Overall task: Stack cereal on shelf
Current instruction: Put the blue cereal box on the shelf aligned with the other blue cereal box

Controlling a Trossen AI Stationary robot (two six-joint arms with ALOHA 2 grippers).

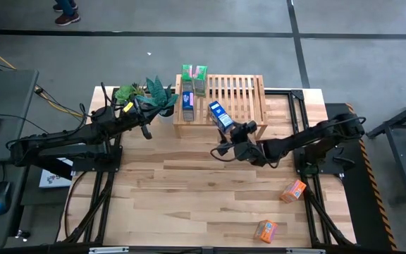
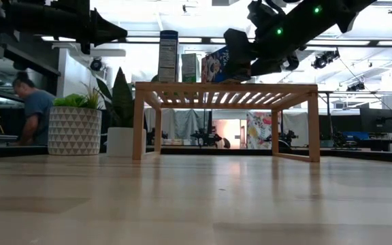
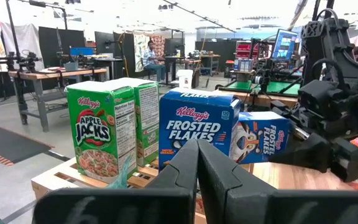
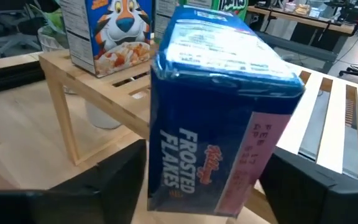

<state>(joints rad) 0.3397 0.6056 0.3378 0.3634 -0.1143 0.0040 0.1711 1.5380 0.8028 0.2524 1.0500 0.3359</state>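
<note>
Your right pincer [image 1: 225, 130] is closing on the second blue box [image 1: 220, 115]; grip it, lower it onto the shelf [image 1: 242, 95], then release

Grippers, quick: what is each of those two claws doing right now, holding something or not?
Left gripper: shut, holding nothing, beside the shelf.
Right gripper: closing on the second blue cereal box, not yet holding it, at the shelf's front edge.

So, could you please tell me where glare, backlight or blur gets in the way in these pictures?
Low view: bright ceiling lights behind leave the right tool and the shelf dark, almost silhouettes. Right wrist view: glare whitens the top of the second blue box, blurring its print. Left wrist view: the left tool is soft up close, the green box sharp.
</note>
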